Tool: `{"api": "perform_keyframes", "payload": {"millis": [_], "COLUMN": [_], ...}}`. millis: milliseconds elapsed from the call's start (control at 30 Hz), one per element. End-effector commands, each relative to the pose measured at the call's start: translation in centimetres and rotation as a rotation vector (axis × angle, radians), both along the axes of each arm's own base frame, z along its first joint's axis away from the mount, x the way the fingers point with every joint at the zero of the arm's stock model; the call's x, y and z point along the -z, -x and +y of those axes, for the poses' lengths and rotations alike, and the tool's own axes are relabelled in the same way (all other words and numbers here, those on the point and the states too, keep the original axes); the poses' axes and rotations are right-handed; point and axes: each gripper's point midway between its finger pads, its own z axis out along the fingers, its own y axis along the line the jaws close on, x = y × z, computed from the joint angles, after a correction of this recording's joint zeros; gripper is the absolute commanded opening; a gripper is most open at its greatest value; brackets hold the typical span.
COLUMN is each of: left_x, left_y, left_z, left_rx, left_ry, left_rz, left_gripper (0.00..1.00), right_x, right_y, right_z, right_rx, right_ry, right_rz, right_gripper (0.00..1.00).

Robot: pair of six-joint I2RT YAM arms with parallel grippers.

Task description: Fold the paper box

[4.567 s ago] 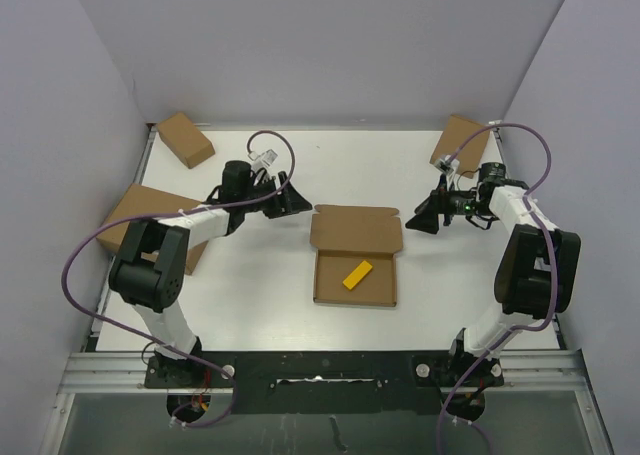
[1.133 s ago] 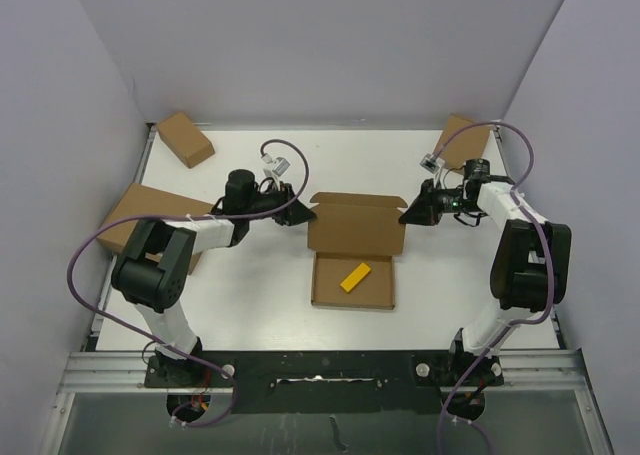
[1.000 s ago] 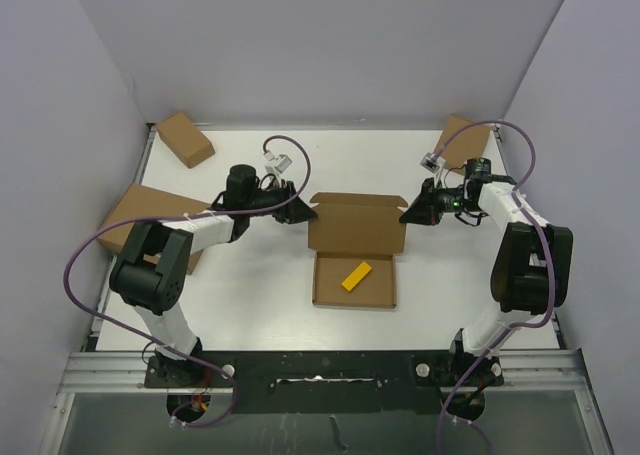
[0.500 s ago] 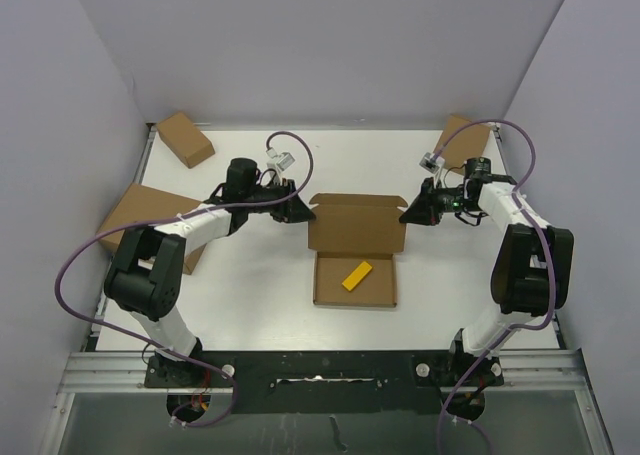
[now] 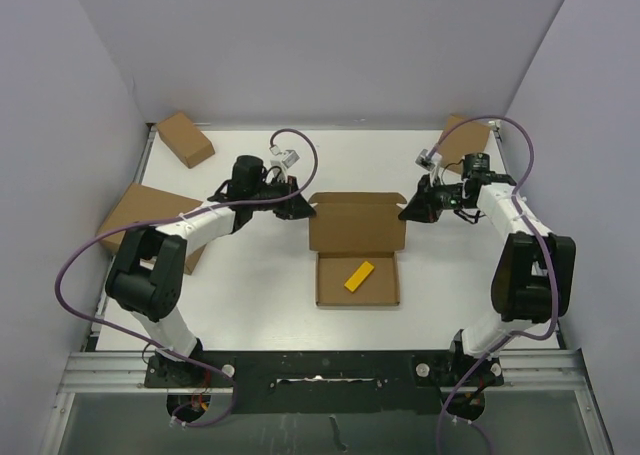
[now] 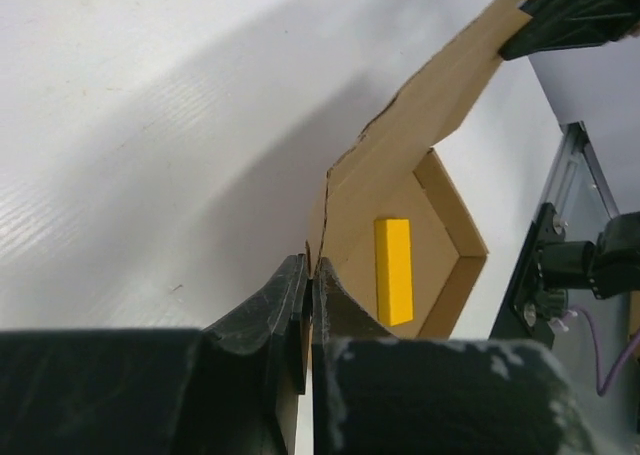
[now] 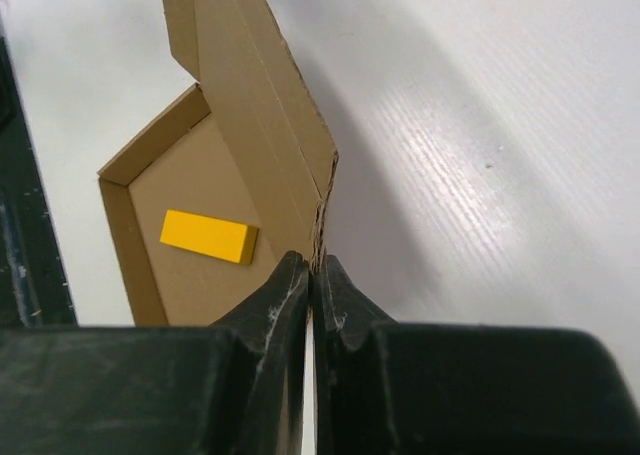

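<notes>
The paper box (image 5: 357, 280) lies at the table's middle as a shallow brown tray, its lid panel (image 5: 357, 223) raised off the back edge. A yellow block (image 5: 359, 276) rests inside the tray. My left gripper (image 5: 306, 211) is shut on the lid's left end, and in the left wrist view its fingertips (image 6: 311, 275) pinch the cardboard edge, with the lid (image 6: 420, 115) running away and the block (image 6: 394, 270) below. My right gripper (image 5: 405, 213) is shut on the lid's right end. The right wrist view shows its tips (image 7: 315, 267) clamped on the lid (image 7: 260, 105) above the block (image 7: 208, 236).
Closed cardboard boxes stand at the back left (image 5: 185, 138), the left edge (image 5: 150, 225) and the back right (image 5: 462, 140). Purple walls enclose three sides. A metal rail (image 5: 320, 370) carries the arm bases along the near edge.
My left gripper has closed onto the lid's left end. The right gripper has closed onto the right end. The box has shifted slightly to the right.
</notes>
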Motion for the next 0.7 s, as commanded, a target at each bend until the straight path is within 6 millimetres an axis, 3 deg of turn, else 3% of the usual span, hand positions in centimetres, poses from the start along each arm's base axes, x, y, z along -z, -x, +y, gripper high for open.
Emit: {"api": "perform_keyframes", "payload": {"millis": [0, 333, 500, 667], "left_x": [-4.0, -8.4, -10.2, -9.8], "left_y": [-2.4, -8.3, -9.6, -10.5], "left_z": [-0.8, 0.1, -0.7, -0.9], "left_rx": [-0.105, -0.442, -0.512, -0.604], "left_ry": [-0.002, -0.076, -0.058, -0.08], "left_rz": [-0.125, -0.311, -0.368, -0.341], "left_gripper": [0.0, 0.0, 0.0, 0.0], "right_x": [-3.4, -5.4, -6.8, -6.7], "right_y": [-1.5, -7.2, -10.5, -11.8], "right_z": [1.4, 3.0, 3.0, 3.6], "right_rx": [0.016, 0.205, 0.327, 0.401], "right_ry": [0.075, 0.287, 0.361, 0.395], "right_rz": [-0.186, -0.373, -0.454, -0.473], "right_gripper": [0.0, 0.0, 0.0, 0.0]}}
